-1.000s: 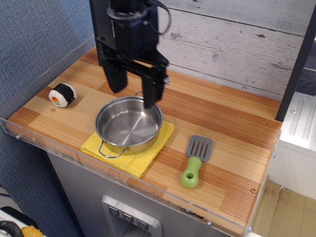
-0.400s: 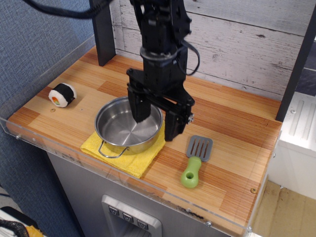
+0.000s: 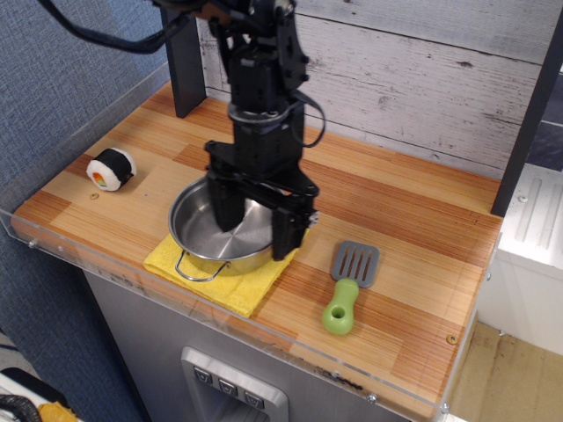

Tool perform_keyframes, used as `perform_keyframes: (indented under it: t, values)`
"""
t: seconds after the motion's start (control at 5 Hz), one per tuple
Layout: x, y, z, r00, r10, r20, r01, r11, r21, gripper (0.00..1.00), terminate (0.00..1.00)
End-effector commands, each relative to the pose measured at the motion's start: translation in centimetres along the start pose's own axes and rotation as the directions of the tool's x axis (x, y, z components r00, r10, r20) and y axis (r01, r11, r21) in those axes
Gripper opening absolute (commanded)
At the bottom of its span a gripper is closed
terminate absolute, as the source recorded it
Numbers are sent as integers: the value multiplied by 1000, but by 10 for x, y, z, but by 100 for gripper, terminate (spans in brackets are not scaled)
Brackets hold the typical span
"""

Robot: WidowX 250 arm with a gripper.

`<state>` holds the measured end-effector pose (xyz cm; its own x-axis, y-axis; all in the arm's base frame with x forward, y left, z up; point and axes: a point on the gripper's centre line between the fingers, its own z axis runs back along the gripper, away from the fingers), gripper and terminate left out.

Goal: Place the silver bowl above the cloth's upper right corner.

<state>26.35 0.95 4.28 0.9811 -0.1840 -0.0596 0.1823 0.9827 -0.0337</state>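
Bowl (image 3: 215,233) sits on the cloth (image 3: 230,274) at lower centre-left of the frame, covering most of it; cloth edges poke out below and to the right of the bowl; one bowl handle hangs over the cloth toward the bottom. Gripper (image 3: 253,224) is at frame centre, directly over the bowl's right side, one finger inside the bowl, the other outside its right rim; arm rises from there to the top of the frame. Sushi roll (image 3: 111,168) lies at left, well apart from the bowl; spatula (image 3: 348,283) lies right of the cloth, handle toward the bottom; all on the table (image 3: 396,220); wall (image 3: 422,79) behind, across the top.
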Motion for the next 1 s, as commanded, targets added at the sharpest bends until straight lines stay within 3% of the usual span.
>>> perform_keyframes:
  t: [0.0, 0.4, 0.6, 0.8]
  values:
    - [4, 0, 3, 1000, -3, 17, 3, 1000, 9, 100, 0]
    - [2, -2, 0, 1000, -3, 19, 2, 1000, 27, 100, 0]
    - [2, -2, 0, 1000, 4, 28, -5, 999, 39, 0, 0]
    - [1, -3, -1, 1000, 10, 28, -12, 999, 51, 0, 0]
